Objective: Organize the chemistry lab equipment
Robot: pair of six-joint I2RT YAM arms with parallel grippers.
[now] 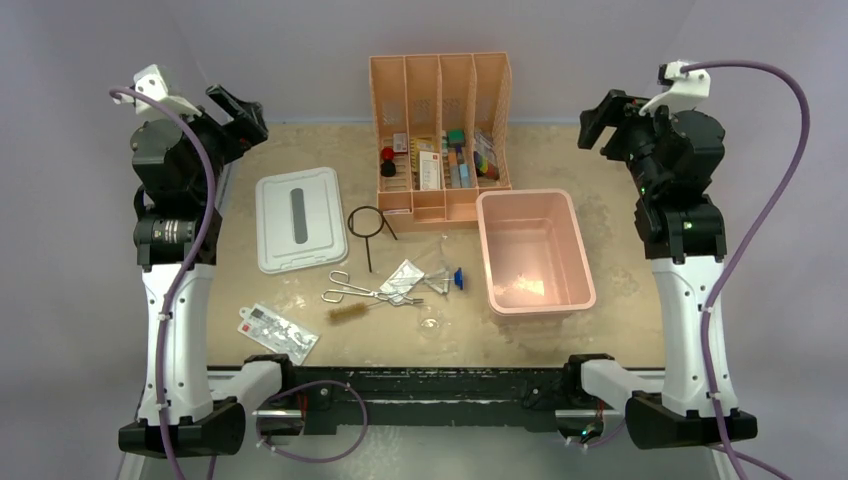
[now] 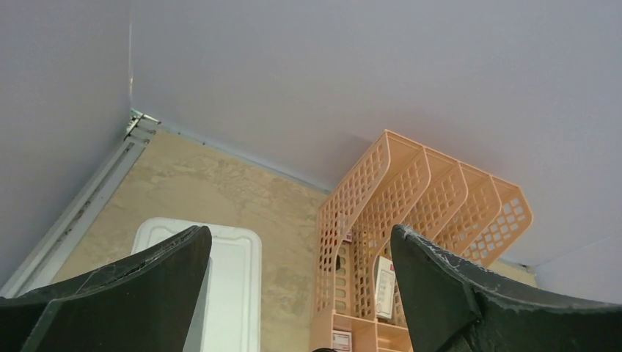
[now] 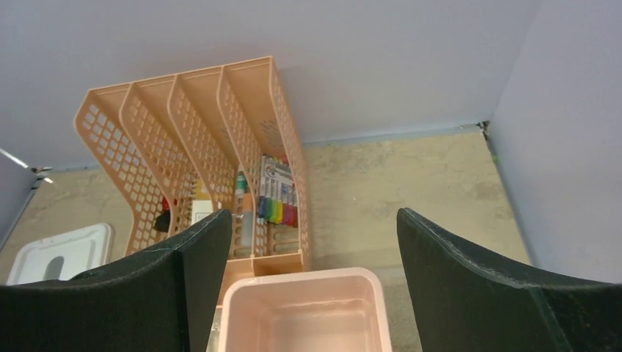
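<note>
The lab equipment lies loose at the table's near middle. A black wire ring on a rod is farthest back. Nearer lie steel tongs, a brown bristle brush, clear packets and a clear blue-capped tube. My left gripper is raised at the far left, open and holding nothing. Over the far right, my right gripper is also raised, open and empty. Both are far from the items.
A peach divided organizer stands at the back centre. In front of it to the right sits an empty pink bin. A white lid lies at the left, and a grey-white printed packet lies near the front.
</note>
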